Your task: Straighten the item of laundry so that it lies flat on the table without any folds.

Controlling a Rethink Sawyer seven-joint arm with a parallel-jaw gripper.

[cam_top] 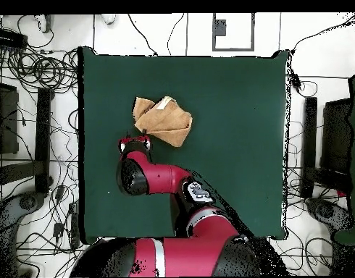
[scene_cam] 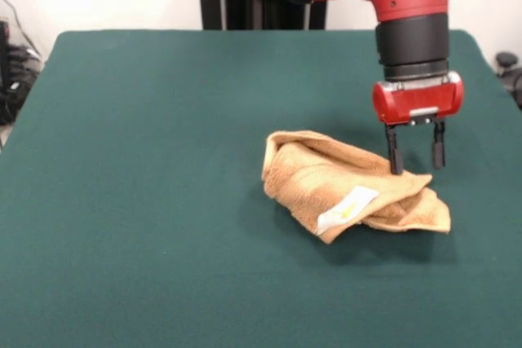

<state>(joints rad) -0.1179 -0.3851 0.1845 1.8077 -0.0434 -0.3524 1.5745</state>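
open gripper (scene_cam: pixel 416 156) at crumpled towel's (scene_cam: pixel 342 187) far edge, table (scene_cam: pixel 147 201) around.

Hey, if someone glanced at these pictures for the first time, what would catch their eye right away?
First the crumpled tan towel, folded over itself on the dark green table, right of centre in the front view, its white-yellow tag facing the camera. Then the red gripper, coming down from above with its two black fingers apart at the towel's far right edge.
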